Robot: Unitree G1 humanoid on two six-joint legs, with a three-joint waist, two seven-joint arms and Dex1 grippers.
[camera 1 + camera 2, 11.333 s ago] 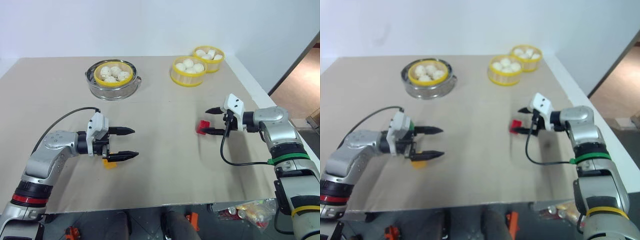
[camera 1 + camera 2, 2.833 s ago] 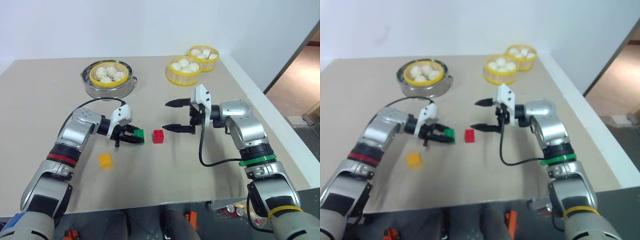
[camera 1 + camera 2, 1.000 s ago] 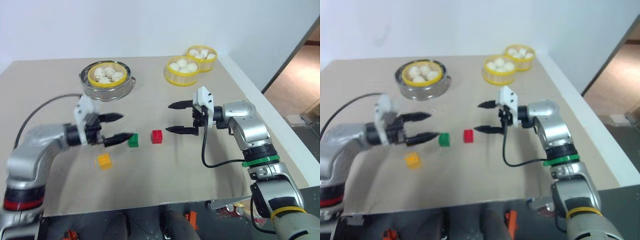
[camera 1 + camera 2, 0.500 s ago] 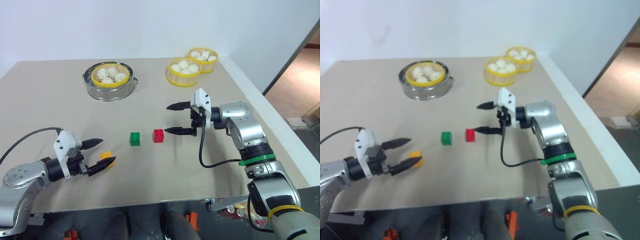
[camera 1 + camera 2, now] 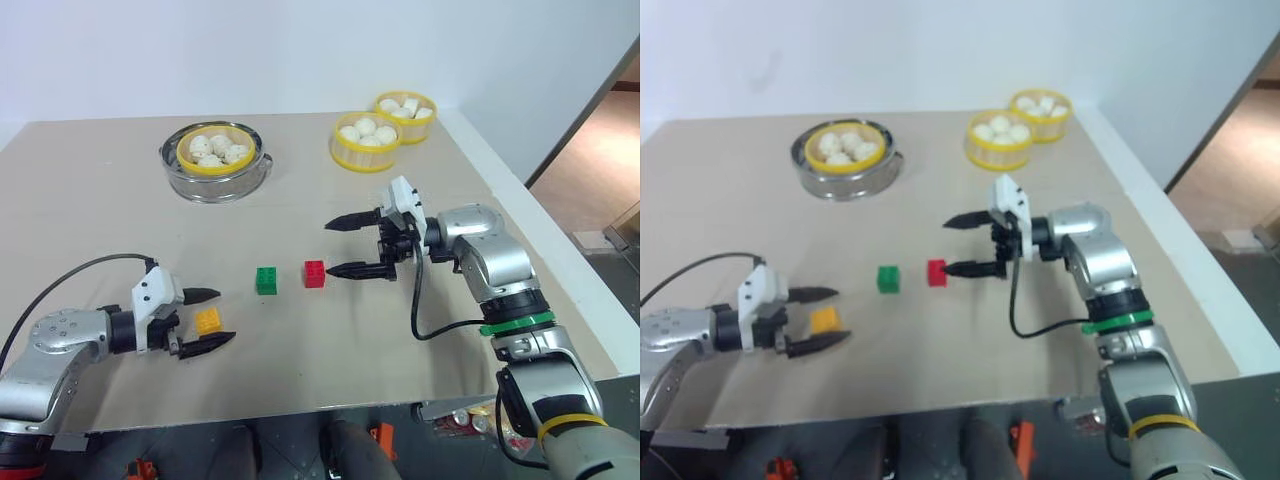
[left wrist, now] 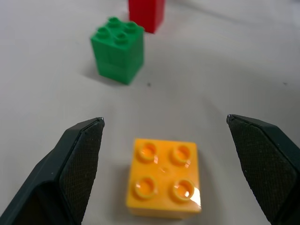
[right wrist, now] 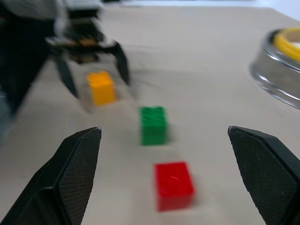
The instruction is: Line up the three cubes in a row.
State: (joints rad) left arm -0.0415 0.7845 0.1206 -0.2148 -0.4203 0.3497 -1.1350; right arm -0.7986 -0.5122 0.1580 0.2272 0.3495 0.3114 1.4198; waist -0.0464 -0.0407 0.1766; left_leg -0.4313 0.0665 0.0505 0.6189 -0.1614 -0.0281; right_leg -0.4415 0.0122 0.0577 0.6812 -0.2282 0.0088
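Note:
The green cube (image 5: 267, 279) and the red cube (image 5: 315, 273) stand side by side mid-table with a small gap between them. The yellow-orange cube (image 5: 208, 320) lies nearer to me and left of the green one. My left gripper (image 5: 225, 316) is open and low over the table, one finger on each side of the yellow-orange cube (image 6: 165, 178) without touching it. My right gripper (image 5: 329, 248) is open and points left, its lower fingertip just right of the red cube (image 7: 174, 184); nothing is held.
At the back left a steel steamer pot (image 5: 212, 178) holds a yellow-rimmed basket of buns. Two more bun baskets (image 5: 365, 140) (image 5: 405, 105) stand at the back right. The table's right edge (image 5: 520, 190) runs close behind my right arm.
A second ago my left gripper was already at the yellow-orange cube; it has shifted a little to straddle it. The right gripper stays open by the red cube.

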